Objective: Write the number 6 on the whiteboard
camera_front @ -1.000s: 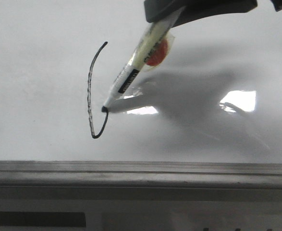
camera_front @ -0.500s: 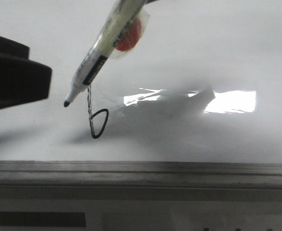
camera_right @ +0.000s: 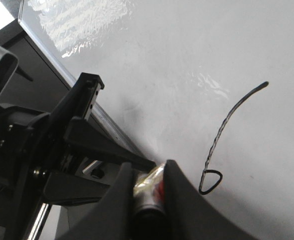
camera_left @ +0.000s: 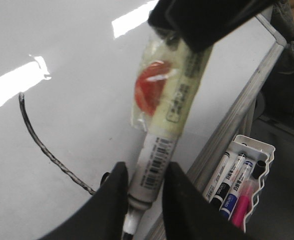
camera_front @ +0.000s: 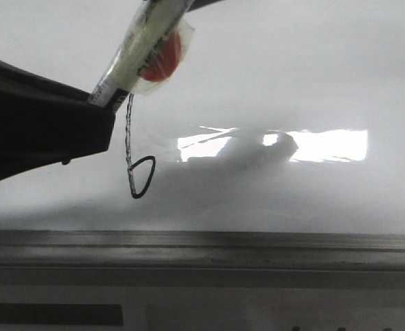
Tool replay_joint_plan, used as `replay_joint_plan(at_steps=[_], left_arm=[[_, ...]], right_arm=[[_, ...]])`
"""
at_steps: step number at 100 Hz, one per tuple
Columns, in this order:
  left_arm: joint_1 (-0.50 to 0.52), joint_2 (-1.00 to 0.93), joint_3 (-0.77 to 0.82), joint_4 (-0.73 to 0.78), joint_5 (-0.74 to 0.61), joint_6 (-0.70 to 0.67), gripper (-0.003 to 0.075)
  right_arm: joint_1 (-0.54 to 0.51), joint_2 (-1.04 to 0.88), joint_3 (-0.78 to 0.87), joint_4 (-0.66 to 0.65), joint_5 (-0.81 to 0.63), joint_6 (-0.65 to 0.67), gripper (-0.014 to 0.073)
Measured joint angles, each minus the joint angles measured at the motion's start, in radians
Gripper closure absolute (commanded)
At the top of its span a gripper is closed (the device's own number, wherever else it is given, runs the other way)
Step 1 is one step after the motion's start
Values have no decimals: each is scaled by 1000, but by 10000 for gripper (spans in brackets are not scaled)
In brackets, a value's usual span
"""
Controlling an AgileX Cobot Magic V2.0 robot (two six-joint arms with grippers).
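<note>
The whiteboard [camera_front: 292,83] fills the front view. The number 6 [camera_front: 139,176] is a thin black stem ending in a small closed loop; it also shows in the left wrist view [camera_left: 41,145] and the right wrist view [camera_right: 217,145]. My right gripper [camera_right: 149,175] is shut on the marker's [camera_front: 143,52] upper barrel and holds it tilted above the board, the tip off the surface. My left gripper [camera_left: 144,172] has its fingers closed on either side of the marker's [camera_left: 152,170] lower barrel near the tip. In the front view the tip pokes out just below the left gripper [camera_front: 102,121].
The board's grey metal rim [camera_front: 202,241] runs along the near edge. A white tray [camera_left: 259,150] with several spare markers hangs beside the rim. Bright light glare [camera_front: 326,145] lies on the board to the right of the 6.
The loop of the 6 was closed, then the marker lifted off the board and moved up and left. My left gripper came in from the left and now grips its tip end.
</note>
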Motion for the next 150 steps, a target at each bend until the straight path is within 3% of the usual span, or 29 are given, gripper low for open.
replay_joint_plan(at_steps=[13, 20, 37, 44, 80, 102, 109, 119, 126, 133, 150], left_arm=[[0, 0, 0, 20, 2, 8, 741], [0, 0, 0, 22, 2, 8, 741], [0, 0, 0, 17, 3, 1, 741], [0, 0, 0, -42, 7, -37, 741], [0, 2, 0, -733, 84, -102, 741], [0, 2, 0, -824, 84, -104, 730], [0, 2, 0, -824, 84, -104, 647], [0, 2, 0, -820, 84, -104, 401], [0, 2, 0, -820, 83, -104, 272], [0, 2, 0, -820, 80, -104, 230], [0, -3, 0, -812, 61, -104, 241]], right_arm=[[0, 2, 0, 0, 0, -2, 653], [0, 2, 0, 0, 0, -2, 594], [0, 2, 0, 0, -2, -2, 174], [0, 2, 0, 2, -6, -2, 92], [-12, 2, 0, 2, -24, -2, 167], [-12, 2, 0, 2, -24, -2, 167], [-12, 2, 0, 2, -24, -2, 167], [-12, 2, 0, 4, -24, -2, 167], [-12, 2, 0, 4, -24, -2, 167], [-12, 2, 0, 4, -24, -2, 167], [-12, 2, 0, 5, -24, -2, 172]])
